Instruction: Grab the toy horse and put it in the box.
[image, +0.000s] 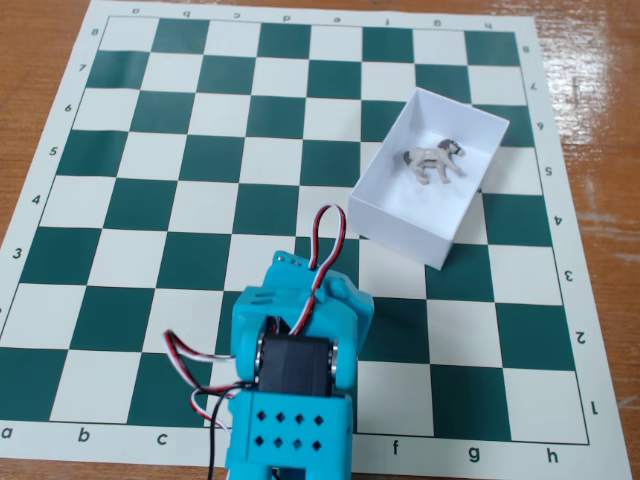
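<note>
Horse (436, 161) — a tiny grey-beige plastic figure with a dark mane and tail — lies on its side inside the box (400, 226), toward the box's far end in the fixed view. The box is white, open-topped, with thin low walls, and sits at an angle on the right part of a green-and-white chessboard (150, 200) spread over a wooden desk (40, 40).

The turquoise arm (293, 380) is folded low at the bottom edge of the view, well apart from the box, with red, white and black wires looping over it. Its end effector is not visible from here, so whether it is open or closed cannot be told.

Judging by its look, the horse is very light, hard and stiff, with a smooth surface that could slip between flat fingers. Its legs and tail are thin — poor places to pinch. The best hold seems to be across the body, flank to flank, with gentle pressure. The box also looks light and could slide if nudged. With the horse in the box, the task appears done.
</note>
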